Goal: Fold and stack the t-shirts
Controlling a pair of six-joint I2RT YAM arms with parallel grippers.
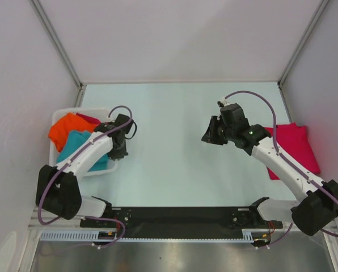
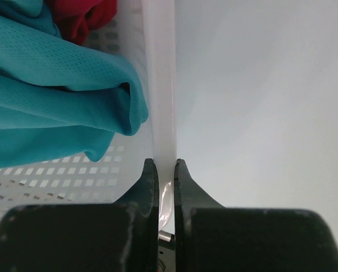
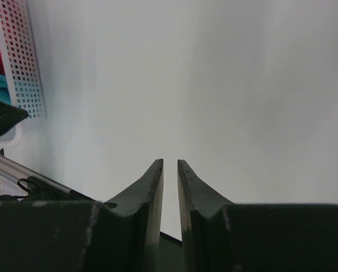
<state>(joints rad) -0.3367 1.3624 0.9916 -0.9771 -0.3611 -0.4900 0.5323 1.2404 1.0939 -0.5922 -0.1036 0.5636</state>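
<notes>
— Top external view is covering the whole bench [image 1: 174, 124]; what is lying on the left?
— A white slatted basket [image 1: 101, 170] is sitting at the bench's left edge, and three garments are lying bunched in it; the orange t-shirt [image 1: 67, 130] is filling the far left, the teal t-shirt [image 1: 77, 144] is lying nearer the arms, and a strip of a crimson t-shirt [image 1: 88, 118] is peeking out along the far side.
— And the fourth one?
— The folded crimson-pink t-shirt [image 1: 296, 144] is lying flat at the bench's right edge, well apart from the basket, just beside the right arm's forearm.
— What is the left gripper [image 2: 165, 170] doing?
— It is pinching the basket's right-hand wall; in the left wrist view its fingers [image 2: 149, 181] are sitting one on each side of the thin white wall, closed on it; the teal cloth is bulging just inside the wall and touching neither finger; a bit of crimson is showing beyond it.
— And the right gripper [image 3: 170, 164]?
— It is hanging over bare bench right of centre, pointing toward the basket; in the right wrist view its jaws are standing narrowly apart and holding nothing; the basket's side is showing at that view's left edge.
</notes>
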